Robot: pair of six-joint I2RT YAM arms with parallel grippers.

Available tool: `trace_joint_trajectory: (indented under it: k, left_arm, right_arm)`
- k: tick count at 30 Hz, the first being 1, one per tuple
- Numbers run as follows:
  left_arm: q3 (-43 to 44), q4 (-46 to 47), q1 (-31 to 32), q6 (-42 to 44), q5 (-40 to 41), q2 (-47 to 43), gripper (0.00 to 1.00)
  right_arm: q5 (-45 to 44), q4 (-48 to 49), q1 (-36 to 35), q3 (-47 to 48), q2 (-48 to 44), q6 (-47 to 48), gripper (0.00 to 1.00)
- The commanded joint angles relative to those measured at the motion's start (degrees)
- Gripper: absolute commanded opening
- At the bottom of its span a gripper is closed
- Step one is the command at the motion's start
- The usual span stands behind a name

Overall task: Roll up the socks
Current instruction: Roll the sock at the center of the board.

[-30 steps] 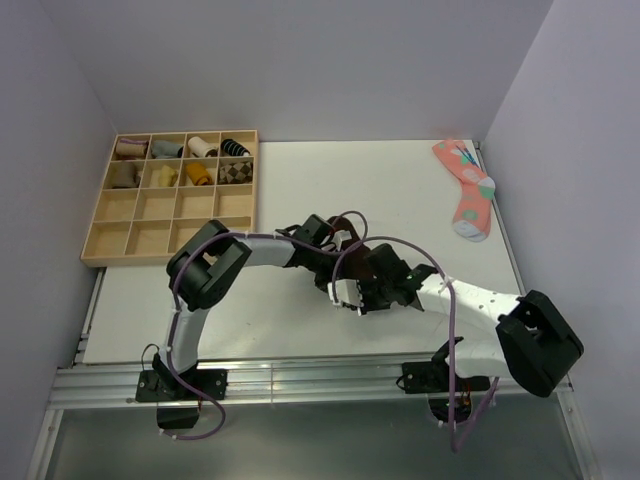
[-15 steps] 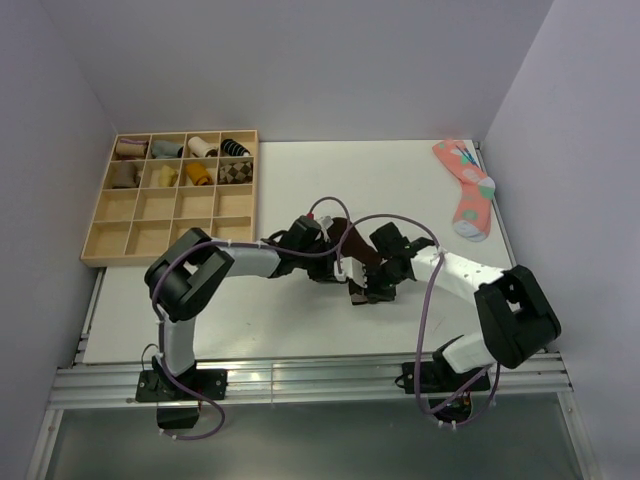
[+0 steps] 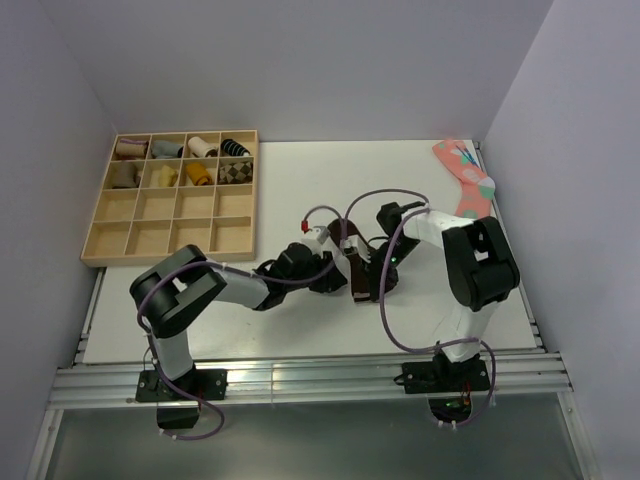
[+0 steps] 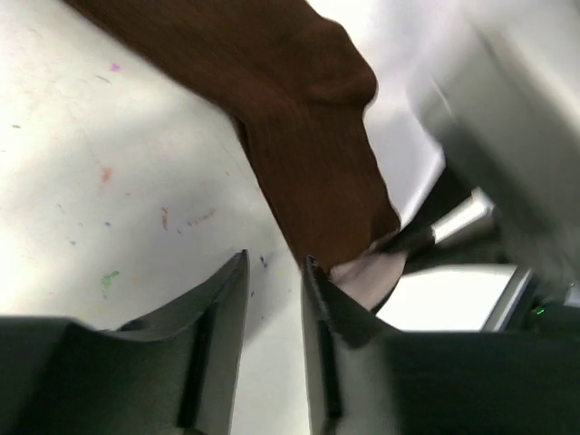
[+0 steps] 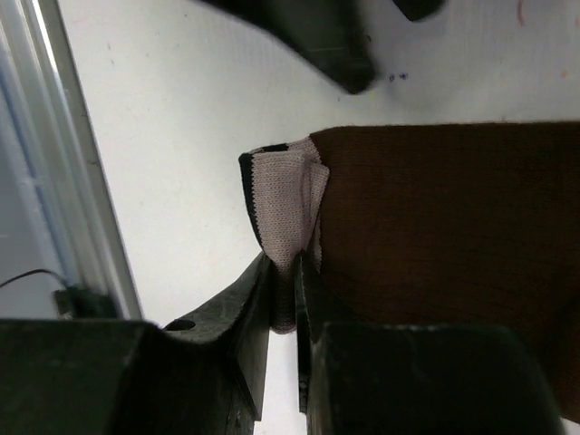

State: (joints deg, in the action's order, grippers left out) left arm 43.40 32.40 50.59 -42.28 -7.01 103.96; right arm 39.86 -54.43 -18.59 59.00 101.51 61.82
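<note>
1 brn sock point(image 3: 357, 275) on wht table point(image 3: 300, 190), lilac walls point(image 3: 300, 70).

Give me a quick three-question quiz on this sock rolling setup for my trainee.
1. True or false: the right gripper is shut on the brown sock's pale cuff.
2. Fill in: the bundles fill the tray's far ___ rows.
3. Where does the pink sock lie? A in the tray; B at the table's far right corner; C under the brown sock.
Key: 1 true; 2 two; 3 B.
</note>
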Motion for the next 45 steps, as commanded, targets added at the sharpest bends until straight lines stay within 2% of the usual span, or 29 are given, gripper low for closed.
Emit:
trace_joint_trajectory:
  k: [1,3,8,14,22,31,41,45]
  left_arm:
    - [-3.1,15.6,2.9,6.9,1.5,-1.0,0.38]
    - [-4.2,19.8,3.4,8.4,0.8,0.4,0.40]
    - [-3.2,22.5,5.2,13.5,0.1,1.4,0.44]
    - [1.2,17.4,6.6,19.5,-2.2,3.5,0.46]
    - [2.6,12.4,6.9,26.1,-5.6,4.7,0.52]
    - [1.9,11.9,7.0,26.8,-8.3,5.9,0.56]
    - [2.7,12.8,7.0,25.1,-7.3,8.3,0.52]
    - [3.7,11.9,7.1,24.3,-7.9,9.2,0.42]
  right_arm:
    - [3.0,-7.8,2.1,4.2,3.9,-0.1,0.12]
    - [3.3,-9.5,2.9,6.0,6.7,-0.4,0.12]
    - [3.4,-10.7,4.1,8.1,11.1,-2.2,0.12]
    - [3.5,-10.6,5.0,9.2,13.4,-4.3,0.12]
    - [3.7,-12.4,6.0,11.3,15.9,-4.4,0.12]
    - [4.2,-14.3,6.7,13.8,18.0,-5.0,0.12]
    - [3.4,-14.3,6.7,13.9,18.1,-5.5,0.13]
    - [3.1,-14.1,6.7,13.9,18.2,-6.3,0.13]
